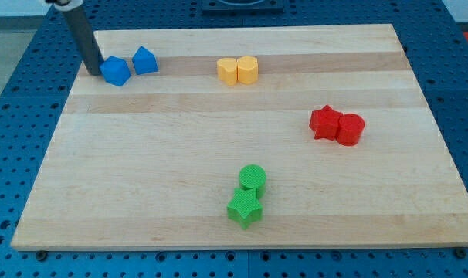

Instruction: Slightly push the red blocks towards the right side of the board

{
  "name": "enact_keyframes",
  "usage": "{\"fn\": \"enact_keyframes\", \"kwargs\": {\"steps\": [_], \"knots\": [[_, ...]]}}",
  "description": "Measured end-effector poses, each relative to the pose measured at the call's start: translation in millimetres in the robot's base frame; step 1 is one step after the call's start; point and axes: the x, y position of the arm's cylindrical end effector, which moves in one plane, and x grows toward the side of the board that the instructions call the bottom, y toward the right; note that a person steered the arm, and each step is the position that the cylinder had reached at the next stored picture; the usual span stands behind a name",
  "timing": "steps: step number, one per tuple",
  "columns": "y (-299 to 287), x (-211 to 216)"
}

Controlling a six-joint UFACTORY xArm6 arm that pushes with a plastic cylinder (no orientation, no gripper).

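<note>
Red blocks lay well apart from tip (92,71), toward 4 o'clock: red star (323,122) touching red cylinder (350,129), pair's long axis 9-to-3, near worktop (180,224) right edge. End effector plain rod, no jaws, held nothing; tip at top-left corner, just beside blue block (115,71), contact uncertain. Push would need tip at 9 o'clock side of star.

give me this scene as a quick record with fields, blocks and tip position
board: wooden board
my tip: top left, touching the blue cube on its left
blue pair: blue cube beside blue triangular block
yellow pair: two yellow blocks, top centre
red pair: red star touching red cylinder, right side
green pair: green cylinder above green star
</note>
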Motion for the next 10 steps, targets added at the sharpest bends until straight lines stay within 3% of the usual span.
{"fn": "enact_keyframes", "kwargs": {"steps": [2,3,4,7,8,10], "knots": [[84,11],[81,41],[124,106],[394,161],[393,214],[339,226]]}}
